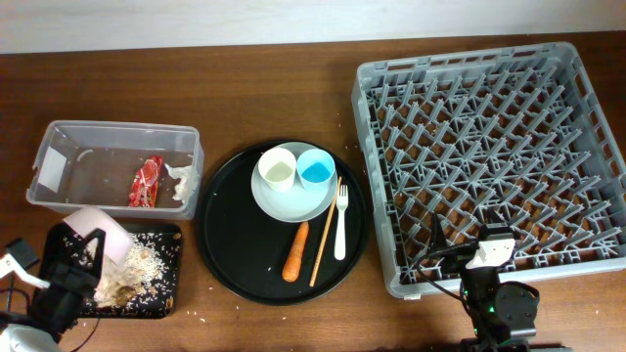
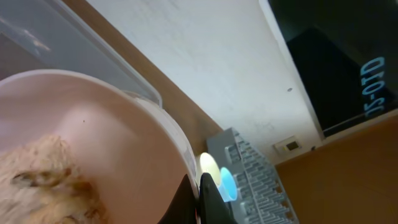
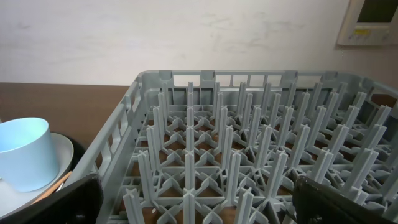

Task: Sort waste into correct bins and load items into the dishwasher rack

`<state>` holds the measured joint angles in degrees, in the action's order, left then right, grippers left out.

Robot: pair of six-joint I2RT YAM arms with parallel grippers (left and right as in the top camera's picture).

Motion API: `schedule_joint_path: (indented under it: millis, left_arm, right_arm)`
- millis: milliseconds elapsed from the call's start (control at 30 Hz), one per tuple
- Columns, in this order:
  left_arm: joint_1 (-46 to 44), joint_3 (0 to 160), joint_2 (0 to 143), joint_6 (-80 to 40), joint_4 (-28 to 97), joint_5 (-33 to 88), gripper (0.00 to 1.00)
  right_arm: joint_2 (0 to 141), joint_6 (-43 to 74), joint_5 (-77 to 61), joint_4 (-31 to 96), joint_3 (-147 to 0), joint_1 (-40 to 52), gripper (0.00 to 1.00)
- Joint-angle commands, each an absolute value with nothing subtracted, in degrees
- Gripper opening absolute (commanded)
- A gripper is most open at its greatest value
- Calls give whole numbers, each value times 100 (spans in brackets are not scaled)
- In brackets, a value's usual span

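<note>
**Left tool tipping the white bowl over the small tray, right tool open by the rack**

Closest to you, your left tool (image 1: 78, 262) is clamped on the rim of the white bowl (image 1: 100, 231). The bowl is tilted over the shallow black tray (image 1: 168, 293), with rice and brown scraps (image 1: 145, 260) in the tray and more inside the bowl. Your right tool (image 1: 489, 256) sits at the near edge of the dishwasher rack (image 1: 489, 127), fingers spread wide, holding nothing. Mid-desk (image 1: 245, 98), the round black tray (image 1: 235, 235) carries the carrot (image 1: 296, 252), chopstick (image 1: 323, 244) and fork (image 1: 341, 223). On the far side of that tray sits the plate (image 1: 298, 203) with the cream cup (image 1: 277, 168) and blue cup (image 1: 316, 168) on it. Farther left, the clear tub (image 1: 117, 127) holds the red wrapper (image 1: 147, 181) and tissue (image 1: 181, 183).
</note>
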<state>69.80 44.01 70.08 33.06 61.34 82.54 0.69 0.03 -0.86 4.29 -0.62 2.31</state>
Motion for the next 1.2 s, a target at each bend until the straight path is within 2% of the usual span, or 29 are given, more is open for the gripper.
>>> schedule_joint_path:
  millis: [0,100,167,200,400,467,533,600,667,733,767,833,967,1033,1167]
  left_arm:
    - [7008,4394,7006,3310,6357,8654,7]
    - [7008,4394,7006,3391,6388,8643,7]
    - [7008,4394,7006,3708,6726,8742,0]
    - [7008,4394,7013,3728,6379,8698,0]
    - [7008,4397,7017,3708,6353,7717,4]
    - [6980,4720,7015,2775,6167,7470,5]
    - [6617,5349,6936,1931,6171,6606,5]
    - [5286,5835,6746,915,6080,4604,28]
    - [3098,5883,6700,-217,5739,2060,50]
    - [2217,5883,6700,-755,5658,803,59]
    - [1809,5874,6700,-1033,5623,75,68]
    - [1828,5800,6700,-1240,5559,16,63]
    - [1824,5330,6792,-1240,5312,150,61]
    - [1826,4722,6792,-1500,4716,154,52]
    - [1815,3957,6792,-1520,4027,172,45]
  right_arm:
    - [36,30,-58,454,-32,261,99]
    - [36,30,-58,454,-32,261,99]
    - [36,30,-58,454,-32,261,99]
    - [36,30,-58,454,-32,261,99]
    - [36,30,-58,454,-32,261,99]
    - [36,30,-58,454,-32,261,99]
    - [36,30,-58,454,-32,261,99]
    - [36,30,-58,454,-32,261,99]
    - [36,30,-58,454,-32,261,99]
    - [36,30,-58,454,-32,261,99]
    - [36,30,-58,454,-32,261,99]
    - [36,30,-58,454,-32,261,99]
    - [36,30,-58,454,-32,261,99]
    - [36,30,-58,454,-32,261,99]
    - [36,30,-58,454,-32,261,99]
